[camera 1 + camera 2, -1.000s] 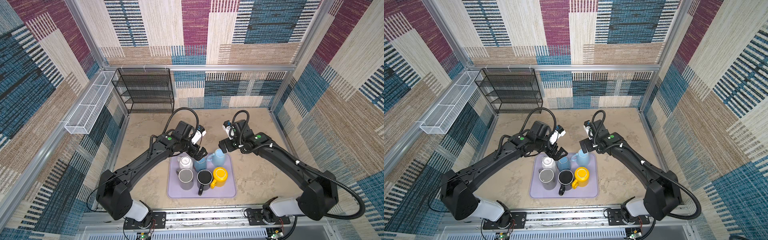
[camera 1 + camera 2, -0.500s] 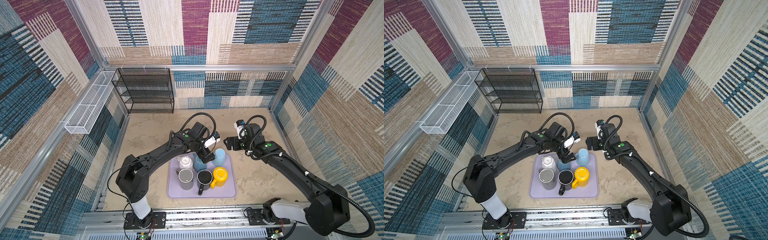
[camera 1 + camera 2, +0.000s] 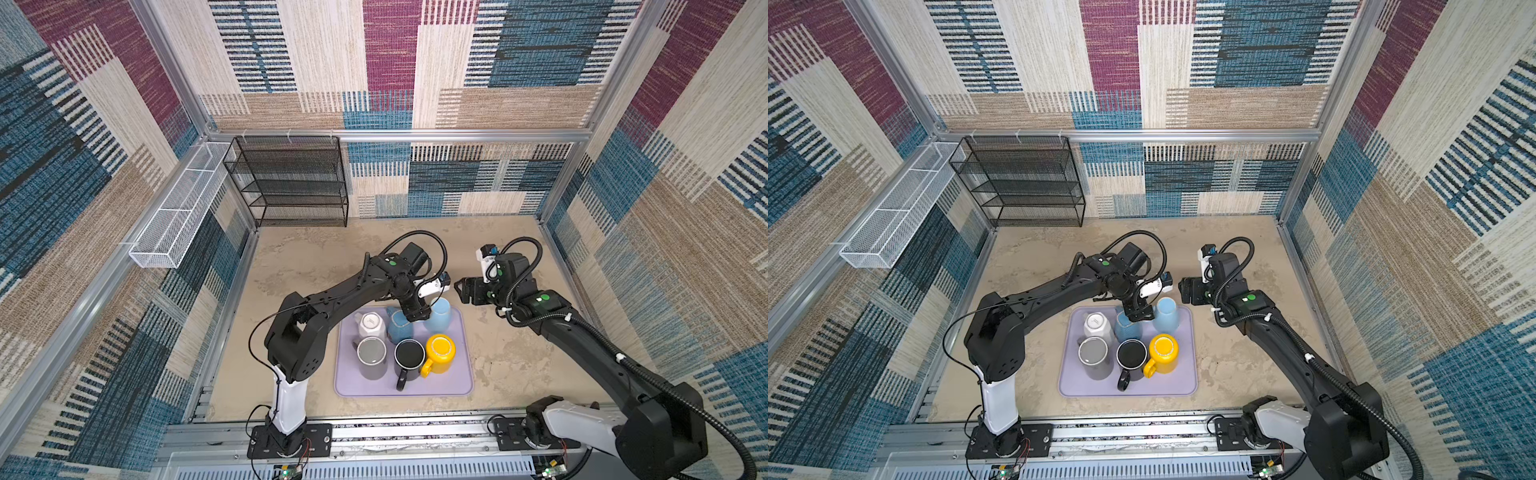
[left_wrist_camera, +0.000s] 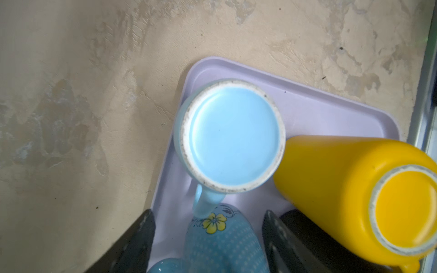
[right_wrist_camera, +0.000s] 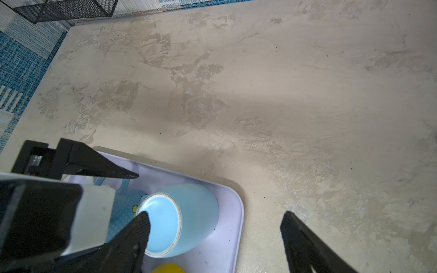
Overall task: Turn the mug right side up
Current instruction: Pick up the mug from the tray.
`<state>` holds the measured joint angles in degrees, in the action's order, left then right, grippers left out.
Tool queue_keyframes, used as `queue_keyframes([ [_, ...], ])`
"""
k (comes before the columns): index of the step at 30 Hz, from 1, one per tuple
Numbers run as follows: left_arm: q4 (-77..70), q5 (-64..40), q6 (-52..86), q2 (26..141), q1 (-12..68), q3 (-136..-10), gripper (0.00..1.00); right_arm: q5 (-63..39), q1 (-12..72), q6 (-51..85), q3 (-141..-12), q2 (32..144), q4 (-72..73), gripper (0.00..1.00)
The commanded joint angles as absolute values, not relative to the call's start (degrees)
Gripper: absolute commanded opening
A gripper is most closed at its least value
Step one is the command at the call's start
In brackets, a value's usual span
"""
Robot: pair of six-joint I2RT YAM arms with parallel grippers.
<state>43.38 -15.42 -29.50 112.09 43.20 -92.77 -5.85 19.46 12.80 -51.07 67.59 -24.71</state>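
Several mugs stand on a lilac tray (image 3: pixel 457 382) (image 3: pixel 1183 386). My left gripper (image 3: pixel 415 316) (image 3: pixel 1138 313) (image 4: pixel 208 212) is lowered beside the teal dotted mug with a yellow flower (image 3: pixel 397 330) (image 4: pixel 222 245) in the back row, at the light blue mug's handle. Its fingers straddle the handle, with a gap still showing on each side. The light blue mug (image 3: pixel 439 314) (image 4: pixel 233 134) (image 5: pixel 189 212) stands bottom up. My right gripper (image 3: pixel 461 291) (image 5: pixel 215 214) hangs open and empty over the table, off the tray's back right corner.
A yellow mug (image 3: pixel 440 351) (image 4: pixel 354 184) stands bottom up in the front row, beside a black mug (image 3: pixel 409 353) and a grey mug (image 3: pixel 371 351). A white mug (image 3: pixel 371 325) is at the back left. A black wire shelf (image 3: pixel 291 183) stands against the back wall.
My left gripper swung right from above the dotted mug, came down at the light blue mug's handle and its jaws narrowed. My right gripper drew back from the light blue mug.
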Motion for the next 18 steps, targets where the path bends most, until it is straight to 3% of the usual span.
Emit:
queue_keyframes([
  [1,45.7,-16.9,-31.6,113.1,43.4,-94.1,0.69,-5.9,19.3,13.0,-50.7,67.0,-23.2,0.88],
  [4,46.8,-16.4,-32.0,114.2,43.9,-95.6,0.66,-6.0,19.2,12.8,-50.3,66.8,-23.1,0.87],
  [8,49.0,-15.8,-32.2,116.3,44.3,-98.2,0.5,-5.9,19.0,12.6,-49.7,66.5,-22.9,0.86],
  [18,53.3,-13.6,-34.0,119.2,44.9,-101.6,0.4,-5.5,18.5,12.0,-47.8,64.3,-22.6,0.84],
])
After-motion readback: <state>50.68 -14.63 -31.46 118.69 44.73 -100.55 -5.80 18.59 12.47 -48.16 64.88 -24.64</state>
